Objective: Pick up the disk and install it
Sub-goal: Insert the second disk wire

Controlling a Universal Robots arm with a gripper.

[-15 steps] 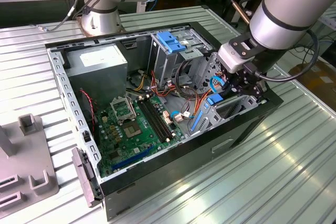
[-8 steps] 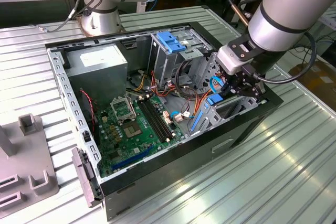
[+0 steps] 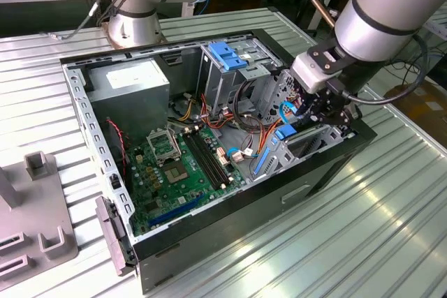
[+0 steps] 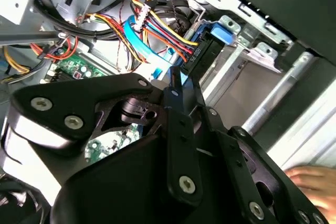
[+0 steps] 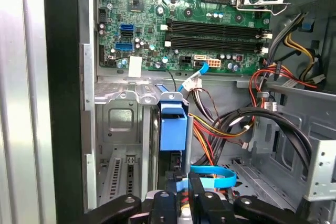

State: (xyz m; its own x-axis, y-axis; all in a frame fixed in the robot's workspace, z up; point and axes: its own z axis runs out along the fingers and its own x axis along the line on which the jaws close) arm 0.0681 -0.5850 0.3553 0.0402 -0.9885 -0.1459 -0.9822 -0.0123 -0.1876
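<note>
The disk (image 5: 172, 127) stands on edge in a slot at the side of the open computer case (image 3: 91, 137), near the motherboard's edge. Its blue side rail faces the first wrist view, and its dark body (image 4: 203, 59) with a blue rail shows in the second wrist view. My gripper (image 5: 181, 187) reaches down into the case at the exterior view's right (image 3: 318, 113). Its black fingers (image 4: 176, 90) are nearly together at the blue flat cable beside the disk. The disk's lower part is hidden behind the slot's metal walls.
Bundles of coloured cables (image 5: 220, 124) and a blue flat cable (image 5: 212, 174) crowd the space beside the slot. A grey power-supply box (image 3: 133, 82), a drive cage with a blue handle (image 3: 227, 54) and the motherboard (image 3: 181, 165) lie inside the case. A person's hand (image 4: 310, 179) rests outside it.
</note>
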